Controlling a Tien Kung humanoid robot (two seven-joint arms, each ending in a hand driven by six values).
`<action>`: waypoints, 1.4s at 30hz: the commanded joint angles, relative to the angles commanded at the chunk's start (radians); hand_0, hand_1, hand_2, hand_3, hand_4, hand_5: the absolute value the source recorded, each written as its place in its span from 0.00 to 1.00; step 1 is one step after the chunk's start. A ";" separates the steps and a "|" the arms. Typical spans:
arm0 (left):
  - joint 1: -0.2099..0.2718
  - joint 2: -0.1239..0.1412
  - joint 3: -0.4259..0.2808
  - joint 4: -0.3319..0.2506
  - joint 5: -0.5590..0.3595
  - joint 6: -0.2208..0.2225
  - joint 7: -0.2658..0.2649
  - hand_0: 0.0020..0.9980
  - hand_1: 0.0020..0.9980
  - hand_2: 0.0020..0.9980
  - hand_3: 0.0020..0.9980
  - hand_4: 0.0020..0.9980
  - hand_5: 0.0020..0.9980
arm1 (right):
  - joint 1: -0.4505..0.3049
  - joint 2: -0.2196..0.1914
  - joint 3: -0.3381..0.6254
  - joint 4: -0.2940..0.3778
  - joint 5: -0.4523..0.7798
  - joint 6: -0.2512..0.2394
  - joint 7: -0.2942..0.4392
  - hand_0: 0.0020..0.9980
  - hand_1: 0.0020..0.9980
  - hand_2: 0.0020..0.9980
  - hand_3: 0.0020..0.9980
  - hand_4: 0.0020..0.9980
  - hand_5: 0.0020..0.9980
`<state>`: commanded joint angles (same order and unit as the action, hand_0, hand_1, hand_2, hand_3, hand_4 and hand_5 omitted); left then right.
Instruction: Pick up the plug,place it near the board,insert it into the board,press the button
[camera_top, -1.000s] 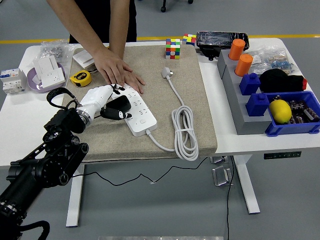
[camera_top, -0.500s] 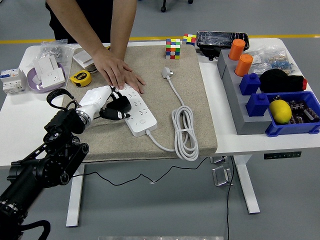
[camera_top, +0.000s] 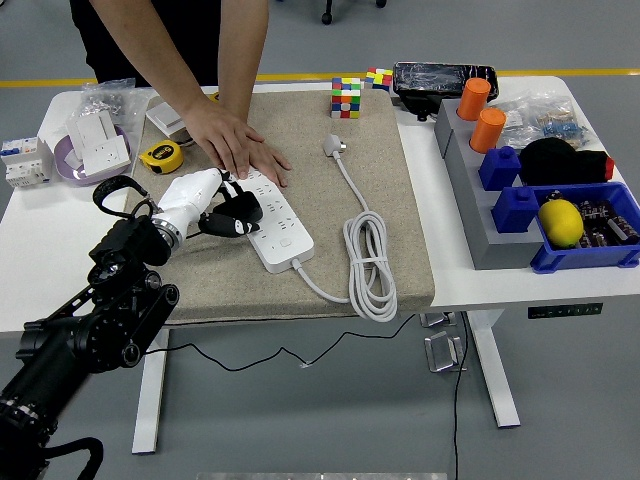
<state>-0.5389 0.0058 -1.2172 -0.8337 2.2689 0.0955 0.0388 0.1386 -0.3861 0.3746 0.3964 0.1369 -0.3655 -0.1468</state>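
A white power strip (camera_top: 277, 226) lies on the beige mat (camera_top: 380, 230), its white cable coiled to the right (camera_top: 371, 262) with a white plug end (camera_top: 332, 146) at the mat's far side. My left hand (camera_top: 215, 208) is shut on a black plug (camera_top: 238, 212) and holds it against the strip's left edge. A person's hand (camera_top: 238, 143) presses flat on the strip's far end. My right arm is out of view.
A yellow tape measure (camera_top: 160, 155), a white socket on a purple dish (camera_top: 95, 140) and a breaker (camera_top: 25, 160) sit at the left. Rubik's cubes (camera_top: 346, 97) stand at the back. Grey blocks with orange cylinders (camera_top: 480, 115) and a blue bin (camera_top: 585, 225) are at the right.
My left hand has barely moved, and the black plug stays against the strip. The person leaned a little left; the hand stays on the strip.
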 joint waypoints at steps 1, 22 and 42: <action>0.000 0.000 0.000 0.000 0.000 0.003 0.000 0.69 0.67 0.43 0.47 0.71 0.26 | 0.000 0.000 0.000 0.000 0.000 0.000 0.000 0.79 0.75 0.74 0.76 1.00 1.00; 0.001 0.005 0.017 -0.019 0.000 0.027 0.017 0.66 0.57 0.38 0.44 0.56 0.12 | -0.001 0.003 0.015 -0.001 0.002 -0.002 0.002 0.79 0.75 0.74 0.76 1.00 1.00; 0.192 0.107 -0.114 -0.387 0.000 0.066 0.028 0.66 0.56 0.37 0.42 0.54 0.11 | -0.013 0.005 0.019 -0.002 -0.001 -0.002 0.001 0.79 0.75 0.74 0.76 1.00 1.00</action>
<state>-0.3468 0.1128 -1.3312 -1.2209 2.2689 0.1618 0.0665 0.1258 -0.3816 0.3933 0.3946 0.1361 -0.3680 -0.1461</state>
